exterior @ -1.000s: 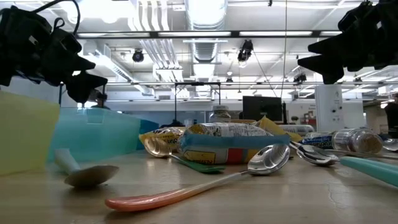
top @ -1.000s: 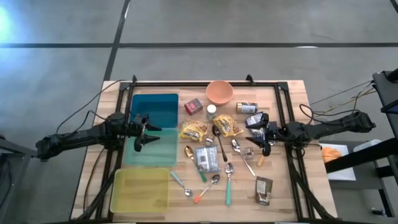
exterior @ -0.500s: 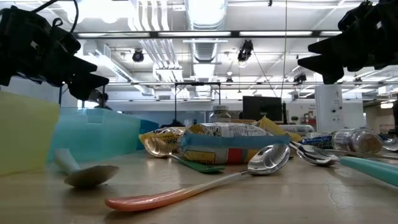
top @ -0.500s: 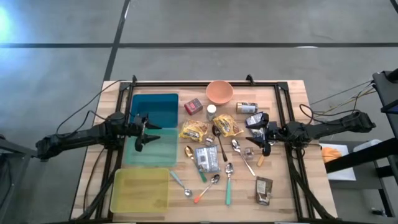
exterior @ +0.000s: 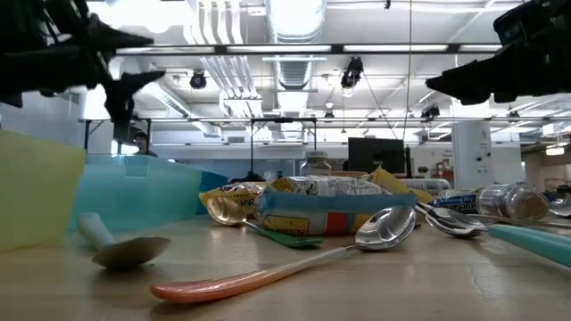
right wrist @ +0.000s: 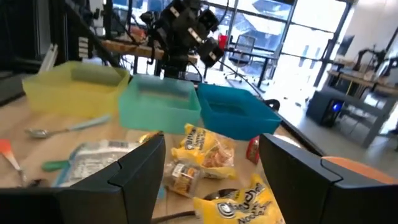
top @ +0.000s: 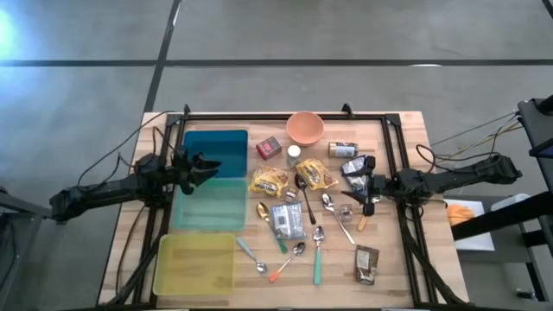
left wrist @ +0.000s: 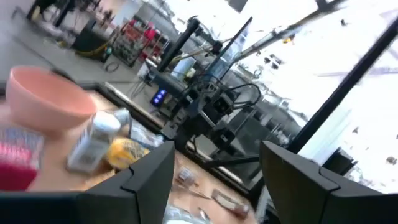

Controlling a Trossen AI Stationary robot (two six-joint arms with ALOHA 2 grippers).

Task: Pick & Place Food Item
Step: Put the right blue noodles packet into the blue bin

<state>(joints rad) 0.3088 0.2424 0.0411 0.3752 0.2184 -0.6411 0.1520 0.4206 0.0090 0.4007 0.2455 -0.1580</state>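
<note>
The left gripper (top: 207, 166) hangs with fingers apart and empty over the blue bins (top: 213, 149); the right gripper (top: 352, 184) hovers, fingers also apart and empty, above the right side of the clutter. The food lies mid-table: two yellow snack bags (top: 270, 180), a silver packet (top: 285, 219) and a brown pouch (top: 366, 263) nearer the front edge. The risk is crowding; spoons (top: 331, 207) lie touching or just beside the bags, so a descending finger could catch a handle and drag it along. A crinkly bag may slip from a shallow pinch; which item is targeted is, I think, not yet clear.
</note>
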